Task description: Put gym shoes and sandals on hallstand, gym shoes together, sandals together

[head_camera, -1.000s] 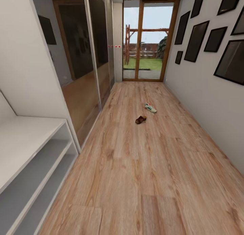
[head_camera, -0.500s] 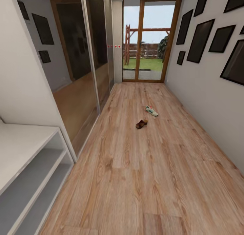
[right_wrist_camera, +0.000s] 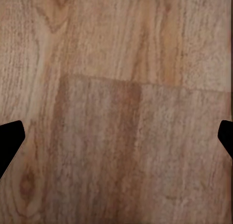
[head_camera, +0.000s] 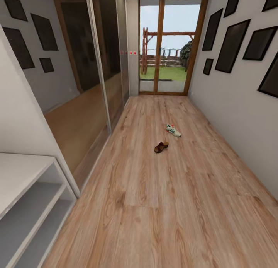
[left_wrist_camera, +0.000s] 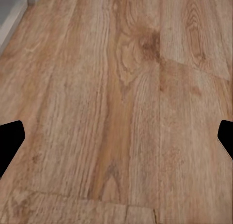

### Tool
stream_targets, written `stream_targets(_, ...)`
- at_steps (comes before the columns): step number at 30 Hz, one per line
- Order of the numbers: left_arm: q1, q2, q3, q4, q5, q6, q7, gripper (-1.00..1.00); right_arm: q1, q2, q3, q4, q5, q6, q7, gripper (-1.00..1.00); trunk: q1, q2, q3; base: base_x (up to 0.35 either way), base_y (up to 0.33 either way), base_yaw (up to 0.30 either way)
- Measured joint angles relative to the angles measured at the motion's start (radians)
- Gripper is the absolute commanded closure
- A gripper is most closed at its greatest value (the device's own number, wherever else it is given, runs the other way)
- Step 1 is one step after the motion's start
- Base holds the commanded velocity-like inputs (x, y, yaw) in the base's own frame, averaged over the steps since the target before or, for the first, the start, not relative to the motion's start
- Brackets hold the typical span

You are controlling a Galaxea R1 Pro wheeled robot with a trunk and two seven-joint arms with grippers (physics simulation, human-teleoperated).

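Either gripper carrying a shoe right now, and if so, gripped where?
Nothing is held. The left gripper and right gripper are both open over bare corridor floor. One gym shoe and one sandal lie on the floor ahead.

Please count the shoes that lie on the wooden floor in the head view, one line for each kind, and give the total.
White gym shoe with green stripes: 1
Dark brown open-toe sandal: 1
Total: 2, both on the light brown plank floor, apart from each other, none on the pale grey-white shoe rack.
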Motion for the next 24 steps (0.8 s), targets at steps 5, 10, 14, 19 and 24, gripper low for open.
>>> stream_targets(5,0.0,-0.002,0.0,0.0,0.0,0.0,-0.001,-1.0,0.0,0.0,0.0,0.0,0.0,0.0,0.0,-1.0,0.0,0.0,0.0,0.337,-0.07,0.0)
stream_targets(10,0.0,-0.002,0.0,0.0,0.0,0.0,-0.001,-1.0,0.0,0.0,0.0,0.0,0.0,0.0,0.0,-1.0,0.0,0.0,0.0,0.337,-0.07,0.0)
stream_targets(14,0.0,-0.002,0.0,0.0,0.0,0.0,-0.001,-1.0,0.0,0.0,0.0,0.0,0.0,0.0,0.0,-1.0,0.0,0.0,0.0,0.337,-0.066,0.0)
stream_targets(19,0.0,-0.002,0.0,0.0,0.0,0.0,-0.001,-1.0,0.0,0.0,0.0,0.0,0.0,0.0,0.0,-1.0,0.0,0.0,0.0,0.337,-0.066,0.0)
stream_targets(24,0.0,-0.003,0.0,0.0,0.0,0.0,-0.001,-1.0,0.0,0.0,0.0,0.0,0.0,0.0,0.0,-1.0,0.0,0.0,0.0,0.337,-0.069,0.0)
